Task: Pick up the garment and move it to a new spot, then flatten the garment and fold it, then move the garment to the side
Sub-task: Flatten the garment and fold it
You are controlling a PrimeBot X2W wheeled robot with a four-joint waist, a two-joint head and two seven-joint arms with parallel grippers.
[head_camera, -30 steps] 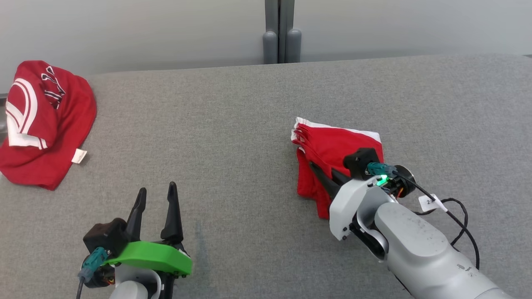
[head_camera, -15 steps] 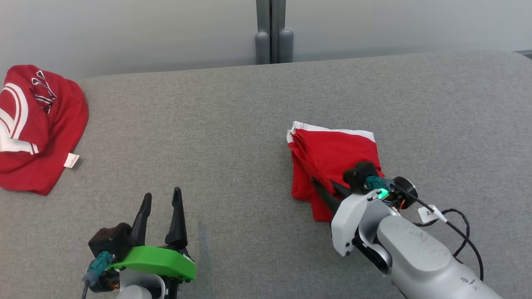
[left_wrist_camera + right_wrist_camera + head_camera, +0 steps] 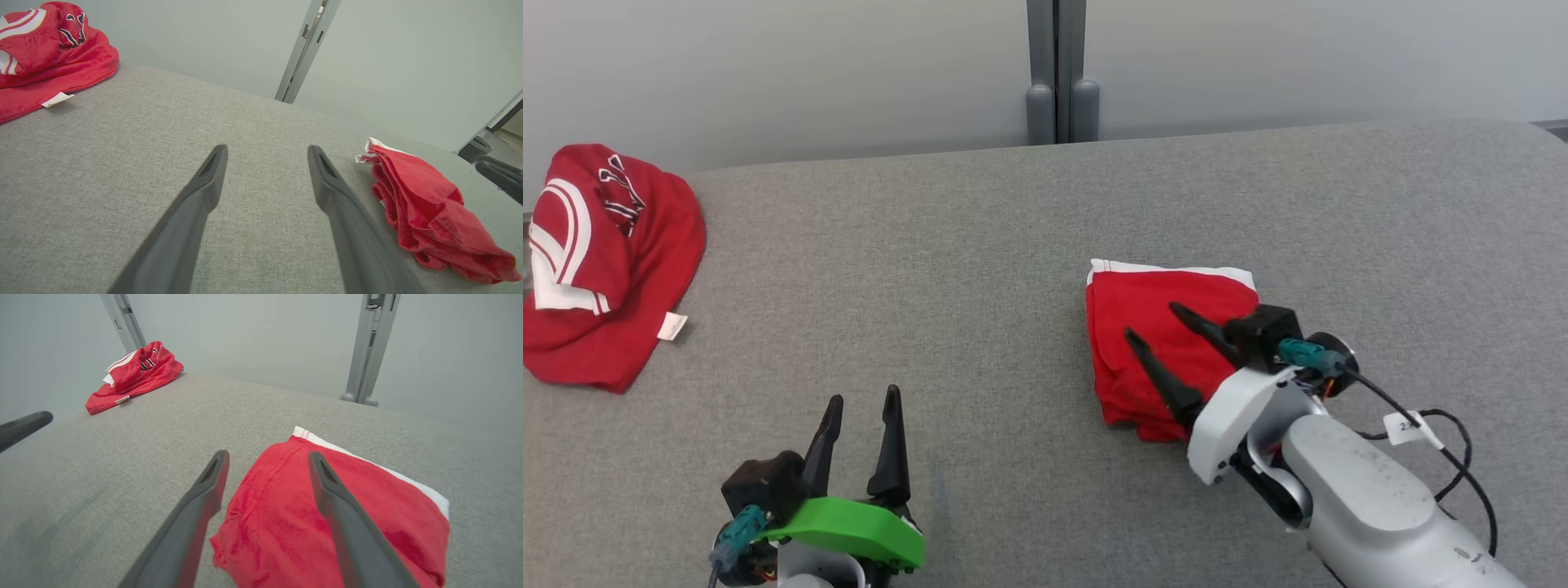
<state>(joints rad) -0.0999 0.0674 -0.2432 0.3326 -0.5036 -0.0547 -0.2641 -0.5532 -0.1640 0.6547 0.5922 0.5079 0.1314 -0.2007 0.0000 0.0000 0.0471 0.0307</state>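
The garment (image 3: 1131,298), red with a white band along its far edge, lies folded on the grey table (image 3: 931,245), right of centre. My right gripper (image 3: 1152,320) is open just above its near half, fingers spread and holding nothing. The right wrist view shows the garment (image 3: 269,498) lying under and between those fingers (image 3: 204,498). My left gripper (image 3: 863,395) stands open over bare table at the lower left, well apart from the garment (image 3: 425,208), which is off to its right.
A second red garment (image 3: 605,261) with white stripes and a label sits crumpled at the table's far left edge. A grey post (image 3: 1058,73) rises behind the table's back edge. Cables trail from my right wrist.
My right gripper has opened and let go of the garment, which now lies flatter on the table. The head view has shifted slightly. The left gripper stays open.
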